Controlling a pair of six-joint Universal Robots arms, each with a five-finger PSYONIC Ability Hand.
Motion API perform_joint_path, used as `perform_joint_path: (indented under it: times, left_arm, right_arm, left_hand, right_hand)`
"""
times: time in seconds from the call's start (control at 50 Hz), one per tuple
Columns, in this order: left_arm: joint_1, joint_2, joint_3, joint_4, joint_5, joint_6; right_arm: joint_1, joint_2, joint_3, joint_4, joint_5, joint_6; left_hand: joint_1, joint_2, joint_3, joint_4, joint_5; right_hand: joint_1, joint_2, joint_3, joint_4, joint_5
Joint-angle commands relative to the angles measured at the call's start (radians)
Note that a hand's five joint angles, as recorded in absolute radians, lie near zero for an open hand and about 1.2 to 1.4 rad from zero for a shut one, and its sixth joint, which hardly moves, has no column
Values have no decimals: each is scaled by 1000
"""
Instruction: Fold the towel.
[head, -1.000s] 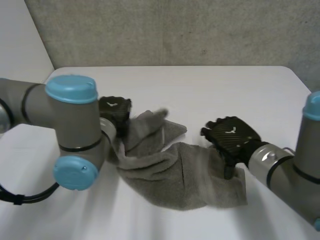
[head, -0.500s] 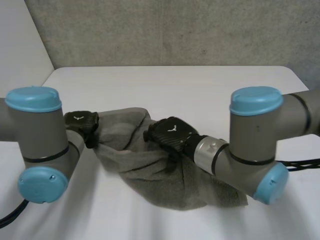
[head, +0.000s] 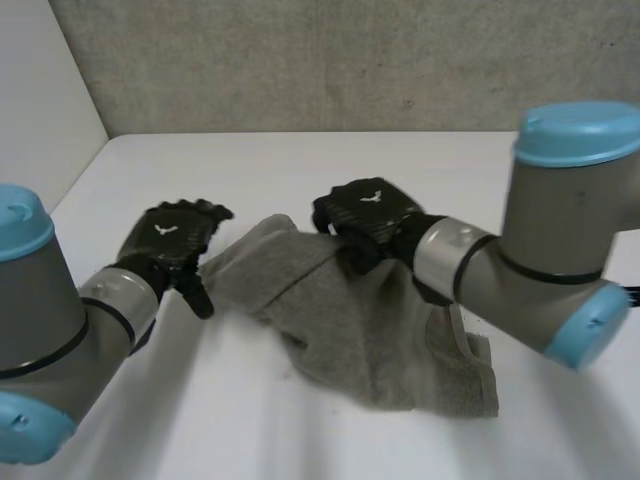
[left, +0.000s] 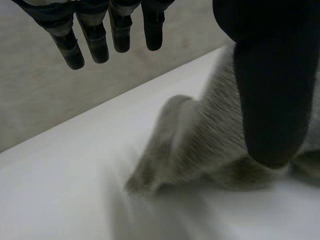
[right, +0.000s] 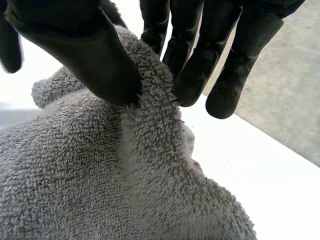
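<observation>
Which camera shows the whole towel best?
Head view: it shows nearly the whole towel on the table. Right wrist view shows the fold the right hand pinches; left wrist view, one end by the left hand.

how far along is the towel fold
Done: no fold yet; the towel lies rumpled on the table. In hand: the right robot hand pinches a ridge of it; the left robot hand is open beside its edge. Left: flatten it and fold it.

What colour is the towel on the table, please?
The towel is plain grey terry cloth with no pattern; the right wrist view shows it best.
</observation>
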Motion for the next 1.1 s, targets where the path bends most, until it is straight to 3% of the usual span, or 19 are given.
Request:
perform_joint_path:
  times: [0.02,0.22,0.32,0.44,0.48,0.5,0.52,0.6,0.68,0.72,0.76,0.82,0.86,0.88,0.92,0.98,1.1]
  left_arm:
    - [-1,-23,-42,63,127,4]
    - [-14,-198,17,146,126,5]
    - [-22,-273,82,239,129,1]
    - [-27,-321,126,267,135,3]
    - [-39,-352,157,272,134,6]
    - [-39,-352,157,272,134,6]
    - [-39,-365,174,272,134,6]
    - [-39,-392,229,273,132,9]
    - [-39,-406,329,272,126,32]
    - [-39,-389,497,281,117,78]
    - [-39,-370,584,301,100,86]
    - [-39,-315,733,377,37,83]
    - [-39,-291,799,438,-6,81]
    - [-37,-272,844,498,-41,81]
    - [-36,-260,876,547,-69,83]
    - [-36,-245,896,592,-92,81]
    - [-28,-214,774,536,-90,78]
  right_arm:
    - [-76,-109,132,4,-4,-1]
    - [-120,-201,310,-7,-32,-4]
    - [-138,-232,365,-7,-86,-6]
    - [-157,-246,369,-7,-99,-7]
    - [-166,-251,352,-7,-98,-13]
    - [-166,-251,352,-7,-98,-13]
    - [-172,-251,338,-7,-98,-26]
    - [-168,-231,281,-10,-95,-82]
    - [-158,-165,121,-43,-84,-232]
    - [-157,-148,42,-77,-80,-277]
    - [-157,-136,-99,-217,-54,-305]
    - [-155,-140,-142,-338,-26,-305]
    - [-148,-154,-164,-623,52,-299]
    - [-148,-154,-164,-625,52,-299]
    - [-134,-183,-145,-840,139,-288]
    - [-123,-200,-128,-861,175,-286]
    - [-103,-220,-38,-643,195,-293]
  left_hand:
    - [22,33,33,32,11]
    - [148,159,159,158,138]
    - [488,499,499,498,477]
    - [727,737,737,737,716]
    - [1025,1035,1035,1035,1014]
    - [1026,1037,1037,1036,1015]
    - [1180,1191,1191,1190,1169]
    - [1199,1210,1210,1209,1188]
    - [1199,1210,1210,1209,1188]
    - [1199,1210,1210,1209,1188]
    - [1199,1210,1210,1209,1188]
    - [1199,1210,1210,1209,1188]
    - [1199,1210,1210,1209,1188]
    - [1199,1210,1210,1209,1188]
    - [1199,1210,1210,1209,1188]
    - [1199,1210,1210,1209,1188]
    - [1199,1210,1210,1209,1188]
  right_hand:
    - [99,97,71,62,84]
    - [99,97,71,62,84]
    - [99,97,71,62,84]
    - [99,97,71,62,84]
    - [99,97,71,62,84]
    - [99,97,71,62,84]
    - [99,97,71,62,84]
    - [99,97,71,62,84]
    - [99,97,71,62,84]
    - [99,97,71,62,84]
    - [99,97,71,62,84]
    - [99,97,71,62,84]
    - [99,97,71,62,84]
    - [99,97,71,62,84]
    - [99,97,71,62,84]
    - [99,97,71,62,84]
    - [99,97,71,62,84]
